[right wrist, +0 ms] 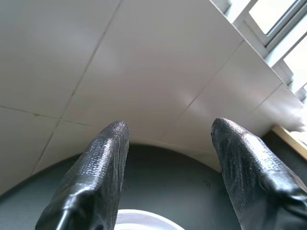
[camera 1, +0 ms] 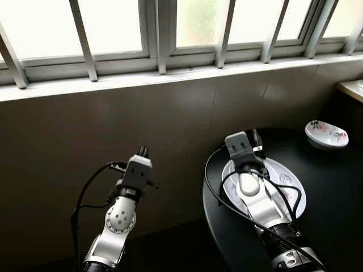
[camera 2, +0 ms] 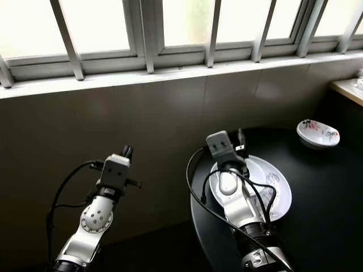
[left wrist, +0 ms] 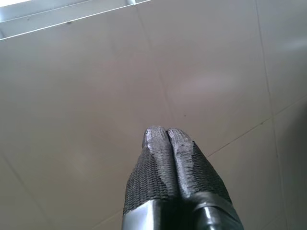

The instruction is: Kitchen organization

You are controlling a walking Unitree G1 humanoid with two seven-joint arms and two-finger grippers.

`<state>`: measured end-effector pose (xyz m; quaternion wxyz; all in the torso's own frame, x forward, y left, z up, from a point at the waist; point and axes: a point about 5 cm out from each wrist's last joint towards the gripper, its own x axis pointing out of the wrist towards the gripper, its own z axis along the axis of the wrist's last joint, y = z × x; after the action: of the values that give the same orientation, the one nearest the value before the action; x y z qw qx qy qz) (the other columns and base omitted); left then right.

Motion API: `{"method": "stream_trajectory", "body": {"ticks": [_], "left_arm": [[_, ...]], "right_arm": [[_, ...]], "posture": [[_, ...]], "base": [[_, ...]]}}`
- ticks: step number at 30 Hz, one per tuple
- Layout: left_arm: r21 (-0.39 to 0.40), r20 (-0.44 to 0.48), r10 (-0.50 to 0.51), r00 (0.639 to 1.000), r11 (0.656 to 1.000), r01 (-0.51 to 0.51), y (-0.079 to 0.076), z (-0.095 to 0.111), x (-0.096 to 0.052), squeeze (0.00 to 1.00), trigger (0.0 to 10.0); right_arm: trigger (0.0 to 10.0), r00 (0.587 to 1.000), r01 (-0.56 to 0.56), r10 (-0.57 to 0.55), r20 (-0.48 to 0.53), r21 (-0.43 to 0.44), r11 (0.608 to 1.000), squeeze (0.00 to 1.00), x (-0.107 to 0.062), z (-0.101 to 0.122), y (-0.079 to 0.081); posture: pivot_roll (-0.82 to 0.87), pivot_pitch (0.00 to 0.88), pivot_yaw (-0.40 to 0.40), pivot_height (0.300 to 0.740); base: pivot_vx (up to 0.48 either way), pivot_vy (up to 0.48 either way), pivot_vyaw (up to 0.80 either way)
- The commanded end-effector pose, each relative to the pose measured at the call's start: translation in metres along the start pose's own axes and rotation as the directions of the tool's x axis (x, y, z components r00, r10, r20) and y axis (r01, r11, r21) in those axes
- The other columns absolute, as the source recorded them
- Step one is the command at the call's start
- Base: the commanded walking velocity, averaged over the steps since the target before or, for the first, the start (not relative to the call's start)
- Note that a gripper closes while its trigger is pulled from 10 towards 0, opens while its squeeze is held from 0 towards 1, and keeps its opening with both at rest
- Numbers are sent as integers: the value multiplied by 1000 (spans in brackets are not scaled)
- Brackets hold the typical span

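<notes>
A white plate (camera 1: pixel 291 190) with a faint pattern lies on the round black table (camera 1: pixel 334 198), near its left edge. My right arm reaches over this plate. My right gripper (right wrist: pixel 168 128) is open above the plate's far rim (right wrist: pixel 140 218), with nothing between its fingers, and points toward the tiled wall. A small white bowl (camera 1: pixel 327 134) with a floral print sits further back on the right of the table. My left gripper (left wrist: pixel 166 132) is shut and empty, raised off to the left of the table and aimed at the wall.
A beige tiled wall (camera 1: pixel 113 124) rises close ahead under a barred window (camera 1: pixel 159 34). A light countertop corner (camera 1: pixel 353 88) juts in at the far right. Dark floor (camera 1: pixel 170 249) lies to the left of the table.
</notes>
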<state>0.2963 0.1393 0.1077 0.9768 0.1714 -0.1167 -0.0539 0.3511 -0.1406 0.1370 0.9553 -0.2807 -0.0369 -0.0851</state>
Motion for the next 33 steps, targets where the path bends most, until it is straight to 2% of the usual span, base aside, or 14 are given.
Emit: {"method": "stream_trajectory", "body": {"ticks": [1, 5, 9, 15, 16, 21, 24, 30, 31, 32, 33], "left_arm": [[16, -25, -21, 999, 1000, 21, -2, -5, -2, 0, 10000], [17, -34, -22, 999, 1000, 23, -2, -7, -3, 0, 10000], [15, -42, -29, 999, 999, 29, -5, -8, -4, 0, 10000], [12, -42, -34, 999, 999, 35, -7, -8, -3, 0, 10000], [11, -42, -33, 999, 999, 33, -6, -8, -3, 0, 10000], [8, -45, -33, 998, 999, 33, -6, -8, -3, 0, 10000], [7, -48, -34, 998, 999, 34, -6, -9, -3, 0, 10000], [7, -54, -39, 998, 999, 40, -9, -10, -4, 0, 10000], [7, -55, -39, 998, 999, 40, -9, -11, -4, 0, 10000], [9, -59, -38, 998, 999, 39, -8, -11, -5, 0, 10000], [9, -59, -38, 998, 999, 39, -8, -11, -5, 0, 10000]], "right_arm": [[10000, 1000, 9, -10, -20, -12, 1000, 0, 1, -1, -5], [10000, 997, 9, -8, -79, 19, 1000, 0, 0, -7, -11], [10000, 993, 4, 0, -115, 30, 1000, 0, -3, -16, -13], [10000, 995, -26, 31, -93, 54, 998, 0, -6, -12, -12], [10000, 997, -50, 55, -63, 78, 996, 0, -6, -6, -10], [10000, 996, -81, 84, -15, 109, 991, 0, -7, 0, -9], [10000, 995, -101, 99, 24, 128, 987, 0, -7, 2, -13], [10000, 989, -136, 143, -32, 154, 979, 0, -2, -7, -25], [10000, 986, -153, 163, -48, 159, 975, 0, 0, -10, -29], [10000, 976, -203, 212, -49, 141, 969, 0, 4, -10, -42], [10000, 976, -203, 212, -49, 141, 969, 0, 4, -10, -42]], "posture": [[-59, 0, -21, 740], [-65, 0, -22, 740], [-70, 0, -20, 740], [-74, 0, -18, 740], [-75, 0, -18, 740], [-74, 0, -21, 740], [-76, 0, -22, 740], [-78, 0, -24, 740], [-75, 0, -27, 740], [-77, 0, -28, 740], [-77, 0, -28, 740]], "base": [[0, 0, 0], [0, 0, 0], [0, 0, -794], [0, 0, -800], [0, 0, -800], [0, 0, 0], [0, 0, 0], [0, 0, 0], [0, 0, 0], [0, 0, 0], [0, 0, 0]]}}
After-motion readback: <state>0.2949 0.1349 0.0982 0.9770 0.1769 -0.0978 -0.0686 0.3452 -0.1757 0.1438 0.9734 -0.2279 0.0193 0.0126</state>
